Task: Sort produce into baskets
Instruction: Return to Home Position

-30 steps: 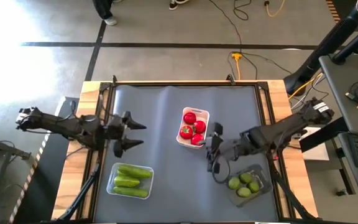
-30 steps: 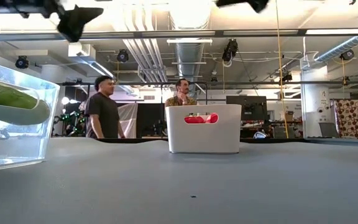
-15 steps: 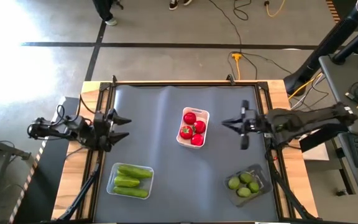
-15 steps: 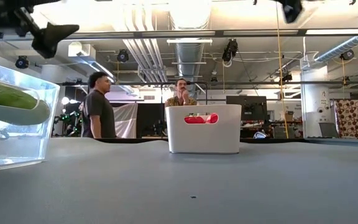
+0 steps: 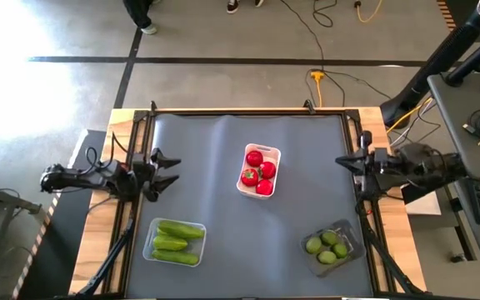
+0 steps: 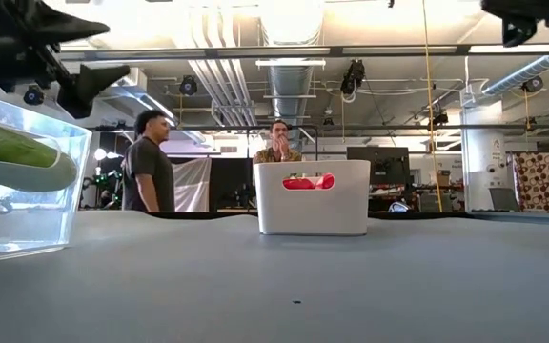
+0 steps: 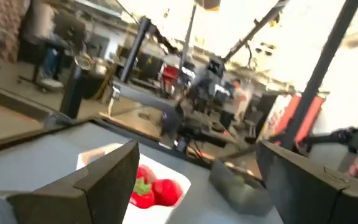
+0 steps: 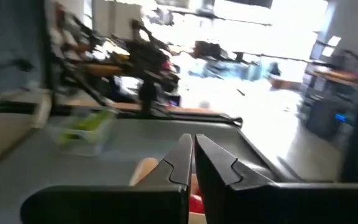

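Now retracted, left hand (image 5: 173, 170) at left edge, right hand (image 5: 346, 164) far right

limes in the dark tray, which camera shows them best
The high view: looking straight down, it shows the limes together in the dark tray, unobstructed. The left wrist view gives only a blurred hint of green; the low and right wrist views show no limes.

A polished grey concrete floor (image 5: 223, 33) carries a dark tape line (image 5: 223, 60) and a yellow cable plug (image 5: 317, 77). Bare silver ventilation ducts (image 6: 291, 81) run under a brightly lit ceiling. Two people (image 6: 151, 173) stand near a dark flat computer monitor (image 6: 377, 164).
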`<move>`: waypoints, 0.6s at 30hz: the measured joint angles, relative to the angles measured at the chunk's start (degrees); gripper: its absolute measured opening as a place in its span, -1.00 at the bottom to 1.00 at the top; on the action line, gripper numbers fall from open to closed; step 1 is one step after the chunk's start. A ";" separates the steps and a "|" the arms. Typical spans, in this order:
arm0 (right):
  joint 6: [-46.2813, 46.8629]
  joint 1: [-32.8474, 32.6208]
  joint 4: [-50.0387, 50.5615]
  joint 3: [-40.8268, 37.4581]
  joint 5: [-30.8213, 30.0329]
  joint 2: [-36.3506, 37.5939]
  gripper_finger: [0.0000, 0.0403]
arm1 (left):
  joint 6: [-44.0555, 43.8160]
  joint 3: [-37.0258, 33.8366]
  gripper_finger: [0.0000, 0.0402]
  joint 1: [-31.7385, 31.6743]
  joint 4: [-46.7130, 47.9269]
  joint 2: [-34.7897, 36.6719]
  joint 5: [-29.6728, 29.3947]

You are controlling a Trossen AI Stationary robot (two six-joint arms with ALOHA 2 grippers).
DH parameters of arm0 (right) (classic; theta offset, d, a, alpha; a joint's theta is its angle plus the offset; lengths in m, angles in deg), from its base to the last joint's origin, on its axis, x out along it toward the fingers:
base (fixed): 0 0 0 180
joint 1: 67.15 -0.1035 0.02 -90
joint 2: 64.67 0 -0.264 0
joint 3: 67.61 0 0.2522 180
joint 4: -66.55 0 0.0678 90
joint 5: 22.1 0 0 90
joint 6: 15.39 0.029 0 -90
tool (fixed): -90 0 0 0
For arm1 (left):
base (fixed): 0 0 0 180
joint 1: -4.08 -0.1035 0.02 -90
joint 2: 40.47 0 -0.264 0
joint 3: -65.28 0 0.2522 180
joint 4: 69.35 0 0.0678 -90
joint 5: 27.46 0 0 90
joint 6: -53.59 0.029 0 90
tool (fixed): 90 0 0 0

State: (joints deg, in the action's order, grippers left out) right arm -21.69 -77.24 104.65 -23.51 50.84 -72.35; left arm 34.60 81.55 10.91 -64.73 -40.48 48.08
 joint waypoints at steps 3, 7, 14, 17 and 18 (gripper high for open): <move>0.73 0.00 -2.16 -4.28 5.23 7.02 -0.94 | 0.34 -1.63 0.53 -1.78 -2.21 -0.12 0.03; -2.47 0.00 -11.13 -8.87 11.69 6.65 -0.94 | 2.04 -1.48 0.53 -2.59 -2.73 -0.33 0.17; -1.92 0.00 -33.90 -20.56 16.22 3.06 -0.94 | 8.95 -1.48 0.53 -2.58 -4.62 -0.15 -2.92; -0.25 0.00 -41.82 -26.45 16.16 3.21 -0.94 | 8.35 -1.56 0.53 -2.59 -3.47 -0.61 -6.06; -0.21 0.00 -44.90 -28.73 16.28 3.34 -0.94 | 8.08 -1.61 0.53 -2.55 -3.50 -0.79 -5.76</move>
State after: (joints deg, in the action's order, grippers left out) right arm -21.90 -77.24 59.75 -52.24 67.12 -69.01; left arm 42.67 79.94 8.36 -68.23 -41.27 42.32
